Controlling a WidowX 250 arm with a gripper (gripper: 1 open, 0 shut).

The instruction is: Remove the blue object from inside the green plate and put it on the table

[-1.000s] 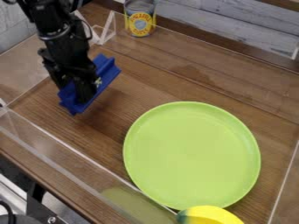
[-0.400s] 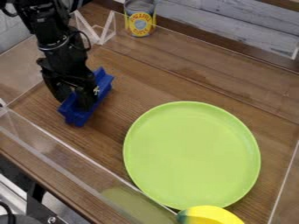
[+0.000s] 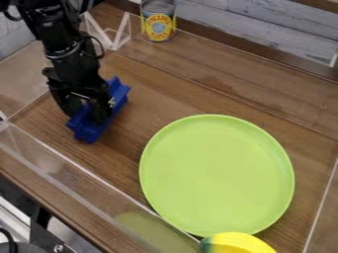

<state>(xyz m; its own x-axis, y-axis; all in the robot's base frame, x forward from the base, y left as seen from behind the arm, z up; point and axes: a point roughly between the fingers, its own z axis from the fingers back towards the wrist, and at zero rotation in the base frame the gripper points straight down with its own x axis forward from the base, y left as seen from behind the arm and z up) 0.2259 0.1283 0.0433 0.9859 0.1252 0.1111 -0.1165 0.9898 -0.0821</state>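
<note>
With the deep blue ridged rectangular block (image 3: 98, 111) down on the brown wood-grain tabletop (image 3: 199, 84), I'm at the release.
My black hand (image 3: 83, 102) stands open astride it; I'd lift straight up to avoid dragging it. Its long axis runs diagonally, well clear of the empty lime-green round plate (image 3: 218, 175).

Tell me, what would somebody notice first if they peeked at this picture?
Probably the big lime-green plate, lying bare on the brown wooden table at the lower right. Next comes the black robot gripper at the left, pointing down with its jaws open over the deep blue block, which sits on the table well away from the plate. A yellow round thing peeks in at the bottom edge.
</note>
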